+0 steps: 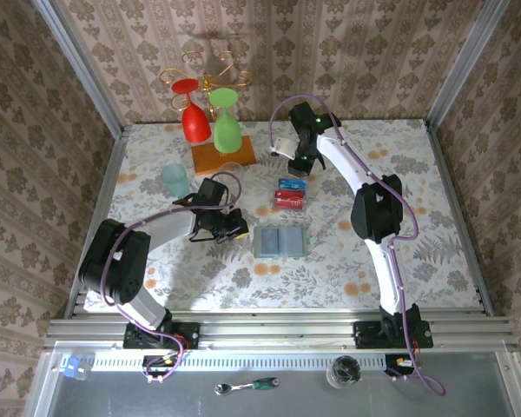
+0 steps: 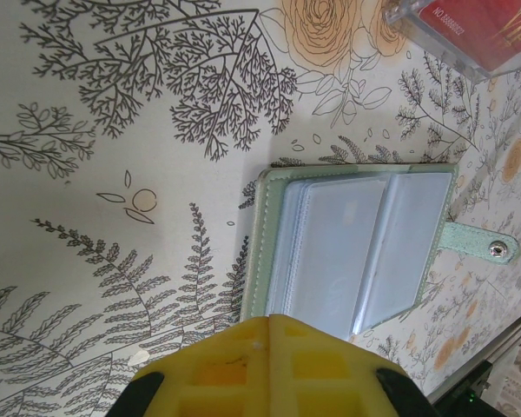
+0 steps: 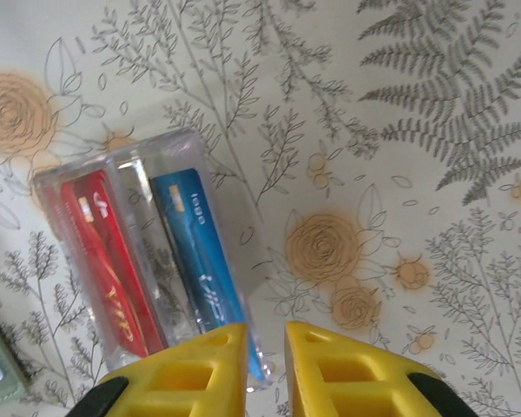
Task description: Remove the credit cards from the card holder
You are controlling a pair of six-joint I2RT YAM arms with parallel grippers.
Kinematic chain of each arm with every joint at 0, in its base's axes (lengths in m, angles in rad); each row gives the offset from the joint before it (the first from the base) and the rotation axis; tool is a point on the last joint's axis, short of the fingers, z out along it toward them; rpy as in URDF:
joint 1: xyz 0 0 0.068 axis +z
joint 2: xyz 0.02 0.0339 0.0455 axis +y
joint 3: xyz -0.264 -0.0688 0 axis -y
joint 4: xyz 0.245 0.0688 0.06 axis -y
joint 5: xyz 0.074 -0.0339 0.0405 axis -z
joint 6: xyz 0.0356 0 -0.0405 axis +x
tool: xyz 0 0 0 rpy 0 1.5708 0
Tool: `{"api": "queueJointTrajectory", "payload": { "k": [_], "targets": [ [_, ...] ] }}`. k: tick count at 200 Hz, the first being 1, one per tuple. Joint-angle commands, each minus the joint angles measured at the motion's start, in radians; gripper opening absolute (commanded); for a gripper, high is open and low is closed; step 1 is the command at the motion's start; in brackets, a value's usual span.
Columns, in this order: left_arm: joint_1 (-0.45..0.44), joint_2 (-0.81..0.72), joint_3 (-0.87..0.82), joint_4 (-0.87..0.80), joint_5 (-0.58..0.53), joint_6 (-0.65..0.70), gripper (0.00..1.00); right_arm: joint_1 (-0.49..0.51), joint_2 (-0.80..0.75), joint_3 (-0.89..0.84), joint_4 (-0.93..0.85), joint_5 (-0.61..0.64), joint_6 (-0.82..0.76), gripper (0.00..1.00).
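Right hand (image 3: 266, 347), jaws a narrow slit apart and gripping nothing, hangs by the far end of the clear plastic tray (image 3: 191, 139), where the credit cards (image 3: 104, 261) lie side by side; left hand (image 2: 269, 323), closed and empty, sits at the edge of the open card holder (image 2: 356, 243) on the bench (image 1: 417, 174), its pockets seemingly bare. Likely fault: a fingertip catching the blue card (image 3: 200, 252) on withdrawal would flick it out or skid the tray
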Motion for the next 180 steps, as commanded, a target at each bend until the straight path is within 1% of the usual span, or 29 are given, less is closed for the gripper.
{"api": "queueJointTrajectory", "payload": {
  "k": [1,34,59,112,147,180],
  "targets": [
    [0.008,0.010,0.015,-0.014,-0.001,0.003,0.06,-0.004,-0.038,-0.019,0.041,0.023,0.049,0.20],
    [0.004,0.015,0.017,0.002,0.010,0.001,0.06,-0.003,-0.058,-0.069,0.108,0.016,0.108,0.21],
    [0.000,0.016,0.014,0.007,0.011,0.000,0.06,-0.003,-0.058,-0.100,0.157,0.037,0.125,0.25],
    [-0.002,0.018,0.001,0.019,0.012,-0.009,0.06,-0.001,-0.018,-0.118,0.164,0.032,0.129,0.27],
    [-0.004,0.024,0.001,0.023,0.013,-0.010,0.06,0.008,-0.027,-0.171,0.181,0.020,0.128,0.28],
    [-0.005,0.020,0.000,0.022,0.013,-0.009,0.06,0.012,-0.045,-0.184,0.199,0.030,0.139,0.28]
  ]
}}
